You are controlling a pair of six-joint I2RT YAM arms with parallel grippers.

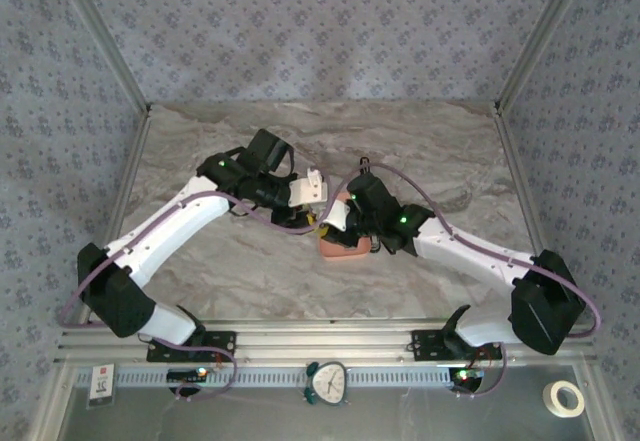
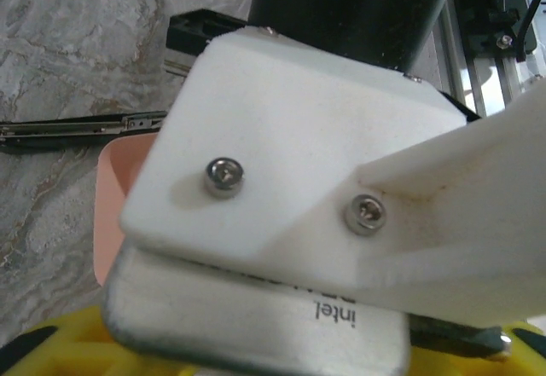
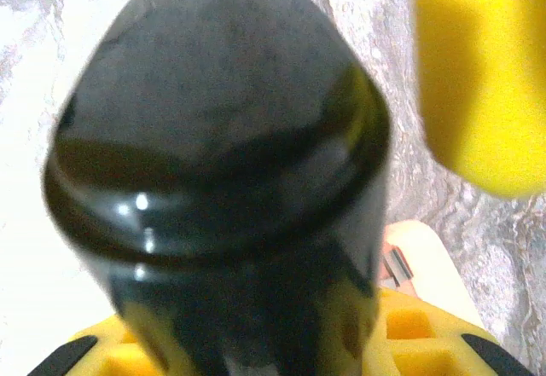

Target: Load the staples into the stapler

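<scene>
Both grippers meet over the salmon-pink tray (image 1: 342, 249) mid-table. My left gripper (image 1: 318, 204) comes in from the left and my right gripper (image 1: 342, 219) from the right, nearly touching. In the left wrist view the right wrist's white camera mount (image 2: 299, 163) hides the left jaws. Behind it the stapler (image 2: 85, 126) lies open on the table, its thin rail stretched leftward beside the tray (image 2: 115, 193). In the right wrist view a glossy black rounded body (image 3: 213, 163) covers the right jaws. A grey strip of staples (image 3: 397, 265) lies in the tray (image 3: 431, 261).
A yellow finger (image 3: 478, 78) hangs at the right wrist view's upper right. Aluminium posts and patterned walls enclose the marble table (image 1: 200, 261). On the near shelf lie a small clock (image 1: 327, 381) and a tape roll (image 1: 568, 397).
</scene>
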